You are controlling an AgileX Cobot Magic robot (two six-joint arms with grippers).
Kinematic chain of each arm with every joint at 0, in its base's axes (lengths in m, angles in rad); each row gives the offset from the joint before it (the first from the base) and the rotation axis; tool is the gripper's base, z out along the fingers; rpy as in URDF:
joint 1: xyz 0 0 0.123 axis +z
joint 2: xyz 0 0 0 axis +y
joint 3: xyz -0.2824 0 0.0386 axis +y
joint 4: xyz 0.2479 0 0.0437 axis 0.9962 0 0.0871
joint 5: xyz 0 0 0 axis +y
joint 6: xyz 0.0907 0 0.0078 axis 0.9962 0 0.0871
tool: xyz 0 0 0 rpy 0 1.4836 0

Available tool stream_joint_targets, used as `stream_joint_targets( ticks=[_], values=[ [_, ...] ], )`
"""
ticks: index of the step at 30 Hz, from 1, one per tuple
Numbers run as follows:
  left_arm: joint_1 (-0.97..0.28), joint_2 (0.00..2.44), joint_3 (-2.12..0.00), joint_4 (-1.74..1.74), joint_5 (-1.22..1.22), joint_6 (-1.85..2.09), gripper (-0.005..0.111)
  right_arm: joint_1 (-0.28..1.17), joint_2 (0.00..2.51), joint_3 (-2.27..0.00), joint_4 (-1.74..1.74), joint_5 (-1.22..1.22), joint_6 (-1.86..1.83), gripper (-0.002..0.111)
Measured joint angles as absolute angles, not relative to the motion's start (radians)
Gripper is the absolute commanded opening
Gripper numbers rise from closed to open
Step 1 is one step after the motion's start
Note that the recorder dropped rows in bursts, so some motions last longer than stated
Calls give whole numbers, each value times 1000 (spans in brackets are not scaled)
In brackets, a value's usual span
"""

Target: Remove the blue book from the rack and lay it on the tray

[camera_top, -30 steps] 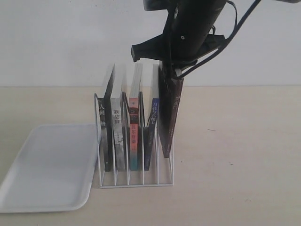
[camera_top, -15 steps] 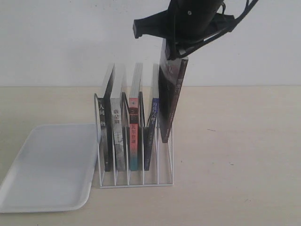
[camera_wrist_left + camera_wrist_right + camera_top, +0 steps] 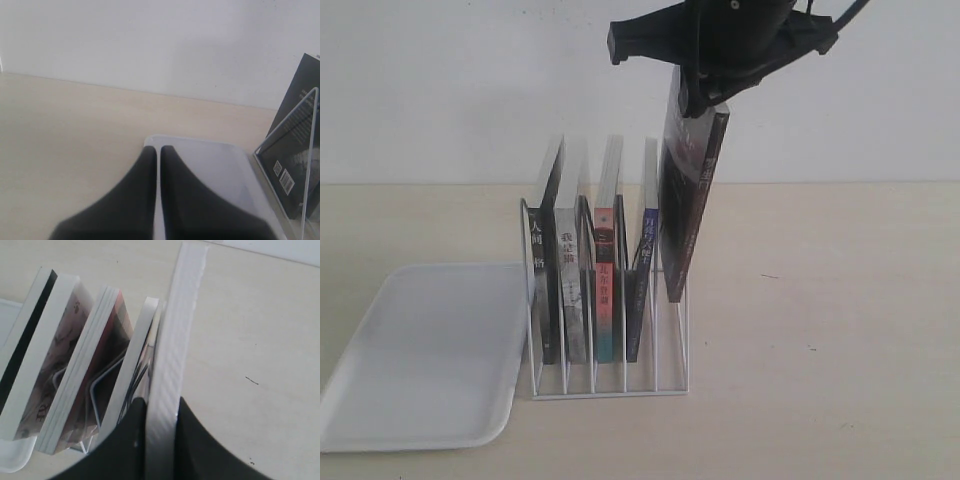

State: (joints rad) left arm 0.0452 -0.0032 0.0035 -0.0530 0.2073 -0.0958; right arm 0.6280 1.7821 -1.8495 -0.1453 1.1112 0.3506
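Note:
The white wire rack (image 3: 610, 385) stands mid-table with several upright books. The blue book (image 3: 648, 225), with a blue spine and white characters, stands in the fourth slot from the left, its page edge (image 3: 144, 335) beside my right fingers. My right gripper (image 3: 700, 100) is shut on the top edge of a different book, the dark maroon-brown book (image 3: 688, 210), which hangs tilted in the rightmost slot, lower end still well below the wire tops. Its white page edge (image 3: 175, 330) sits between the right gripper (image 3: 160, 402) jaws. The white tray (image 3: 420, 360) lies left of the rack. My left gripper (image 3: 158, 149) is shut, held short of the tray (image 3: 215, 165).
Three other books fill the rack's left slots (image 3: 570, 270). A dark back cover with a barcode (image 3: 292, 145) shows behind the rack's wire (image 3: 312, 145). A pale wall runs behind the wooden table (image 3: 820, 320).
My right gripper has risen, carrying the dark maroon-brown book higher out of the rightmost slot. The other books, the rack and the tray have not moved.

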Motion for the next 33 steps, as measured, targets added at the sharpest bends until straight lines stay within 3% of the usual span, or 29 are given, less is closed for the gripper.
stream_joint_targets(
  ticks=[20, 21, 23, 24, 25, 33],
  values=[
    [45, -3, 4, -53, 207, -96, 4, 628, 1882, -1692, -147, 946, 427, 2],
    [45, -3, 4, -53, 207, -96, 4, 628, 1884, -1692, -147, 945, 427, 4],
    [45, -3, 4, -53, 207, -96, 4, 628, 1886, -1692, -147, 938, 429, 22],
    [45, -3, 4, -53, 207, -96, 4, 628, 1886, -1692, -147, 933, 429, 39],
    [45, -3, 4, -53, 207, -96, 4, 628, 1890, -1692, -149, 927, 431, 46],
    [45, -3, 4, -53, 207, -96, 4, 628, 1895, -1692, -158, 918, 431, 42]
  ],
)
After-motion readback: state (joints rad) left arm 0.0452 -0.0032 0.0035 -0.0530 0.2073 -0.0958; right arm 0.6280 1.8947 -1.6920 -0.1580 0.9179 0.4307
